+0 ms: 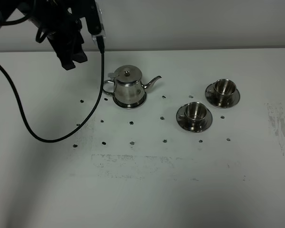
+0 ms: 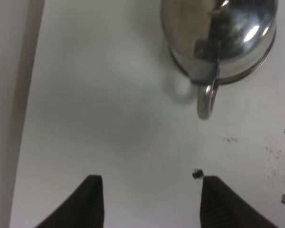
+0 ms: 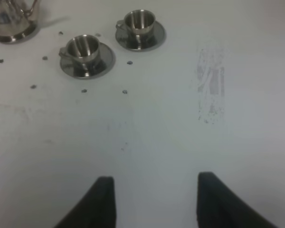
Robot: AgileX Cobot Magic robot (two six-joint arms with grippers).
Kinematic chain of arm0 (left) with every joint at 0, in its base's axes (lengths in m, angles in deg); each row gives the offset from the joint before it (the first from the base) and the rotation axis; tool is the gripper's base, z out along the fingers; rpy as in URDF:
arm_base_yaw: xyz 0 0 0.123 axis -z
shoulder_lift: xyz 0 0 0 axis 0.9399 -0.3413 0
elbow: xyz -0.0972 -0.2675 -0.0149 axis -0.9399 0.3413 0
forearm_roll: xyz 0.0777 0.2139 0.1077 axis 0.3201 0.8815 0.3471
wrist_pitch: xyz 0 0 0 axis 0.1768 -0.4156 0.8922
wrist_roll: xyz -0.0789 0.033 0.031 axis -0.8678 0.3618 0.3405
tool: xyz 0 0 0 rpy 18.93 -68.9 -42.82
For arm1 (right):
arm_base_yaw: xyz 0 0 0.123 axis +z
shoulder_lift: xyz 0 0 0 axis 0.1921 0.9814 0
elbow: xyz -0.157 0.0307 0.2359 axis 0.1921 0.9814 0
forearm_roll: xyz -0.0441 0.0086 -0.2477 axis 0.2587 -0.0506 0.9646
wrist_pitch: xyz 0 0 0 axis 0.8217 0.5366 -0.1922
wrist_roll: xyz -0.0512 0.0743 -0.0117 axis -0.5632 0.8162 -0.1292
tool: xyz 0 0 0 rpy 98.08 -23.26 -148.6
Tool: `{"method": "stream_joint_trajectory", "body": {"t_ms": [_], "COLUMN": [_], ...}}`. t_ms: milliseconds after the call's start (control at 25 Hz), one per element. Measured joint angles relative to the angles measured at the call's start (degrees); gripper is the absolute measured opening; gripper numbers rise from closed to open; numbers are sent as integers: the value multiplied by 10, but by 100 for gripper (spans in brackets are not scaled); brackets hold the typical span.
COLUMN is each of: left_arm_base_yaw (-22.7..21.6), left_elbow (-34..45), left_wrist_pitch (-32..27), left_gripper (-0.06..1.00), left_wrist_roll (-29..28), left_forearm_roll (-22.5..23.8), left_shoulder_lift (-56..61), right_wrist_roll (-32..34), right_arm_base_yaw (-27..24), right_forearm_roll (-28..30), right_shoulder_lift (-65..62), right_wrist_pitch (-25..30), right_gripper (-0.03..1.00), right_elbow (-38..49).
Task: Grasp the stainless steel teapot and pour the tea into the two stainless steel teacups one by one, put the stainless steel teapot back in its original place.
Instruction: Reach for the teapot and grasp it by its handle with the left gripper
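White and scuffed, the desk (image 1: 142, 199) carries all the steelware in its far half. The left gripper (image 1: 70, 61) hangs above the far-left corner. Its jaws are released and stand apart, with only bare desk between them in the wrist view. The right gripper (image 3: 155, 178) is out of the overhead view. Its own camera shows its jaws likewise parted and empty, well short of the cups.

The stainless steel teapot (image 1: 128, 85) stands upright on its round base (image 1: 131, 103), toward the far edge and left of the middle. The two stainless steel teacups (image 1: 195, 110) sit on their saucers (image 1: 185, 121) to its right, just beside each other, one nearer the far edge.

The pot's long axis, handle to spout, runs roughly along the far edge. The spout (image 1: 153, 80) aims toward the cups and the loop handle (image 1: 108, 86) faces the left edge, toward the left gripper. That arm is the nearer, so the grasp looks like its job. The handle lies ahead of its jaws and a little off to one side, so the approach likely needs a small sideways correction before closing.
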Motion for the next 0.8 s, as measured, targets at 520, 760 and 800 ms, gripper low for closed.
{"method": "stream_joint_trajectory", "body": {"t_ms": [520, 760, 800], "left_arm_base_yaw": [48, 50, 50], "left_elbow": [-15, -15, -15], "left_wrist_pitch": [-1, -2, -2], "left_gripper": [51, 53, 53], "left_wrist_roll": [11, -4, -4], "left_forearm_roll": [8, 19, 19], "left_shoulder_lift": [-56, -65, -66], "right_wrist_roll": [0, 0, 0], "right_arm_base_yaw": [0, 0, 0], "right_forearm_roll": [0, 0, 0], "right_shoulder_lift": [0, 0, 0], "right_wrist_pitch": [0, 0, 0], "right_gripper": [41, 41, 41], "right_elbow": [0, 0, 0]}}
